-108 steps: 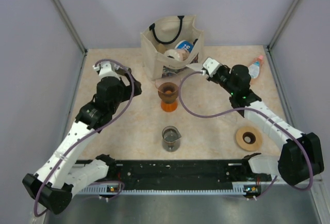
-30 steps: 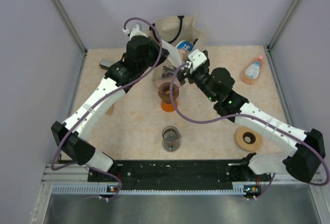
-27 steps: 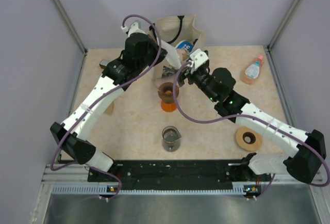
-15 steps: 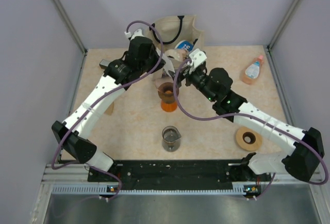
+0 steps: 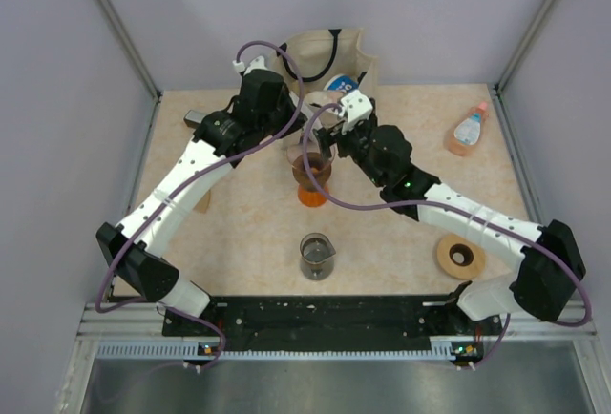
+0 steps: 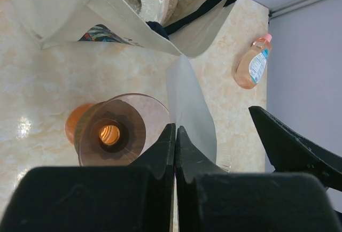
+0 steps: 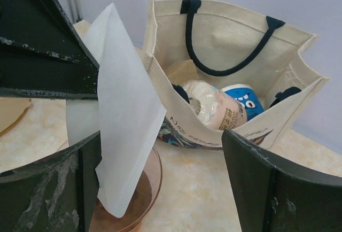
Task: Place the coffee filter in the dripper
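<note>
My left gripper (image 6: 175, 129) is shut on the coffee filter (image 6: 189, 103), a flat white paper fan held by one edge. The filter (image 7: 125, 130) hangs upright, its lower corner over the mouth of the dripper (image 7: 152, 186). The pinkish-brown dripper (image 5: 310, 168) stands on an orange base in front of the bag. My right gripper (image 7: 160, 136) is open, facing the filter from the right. The paper sits close to its left finger, nothing pinched. In the top view the filter (image 5: 315, 118) shows between the two wrists.
A canvas tote bag (image 5: 329, 56) with packets stands just behind the dripper. A glass beaker (image 5: 316, 255) is nearer the arm bases, a tan flat ring (image 5: 460, 255) at the right front, and a small bottle (image 5: 468, 130) lies at the back right.
My right arm has swung left until its open jaws face the filter, and the jaws opened wide. My left gripper moved across and closed on the filter over the dripper.
</note>
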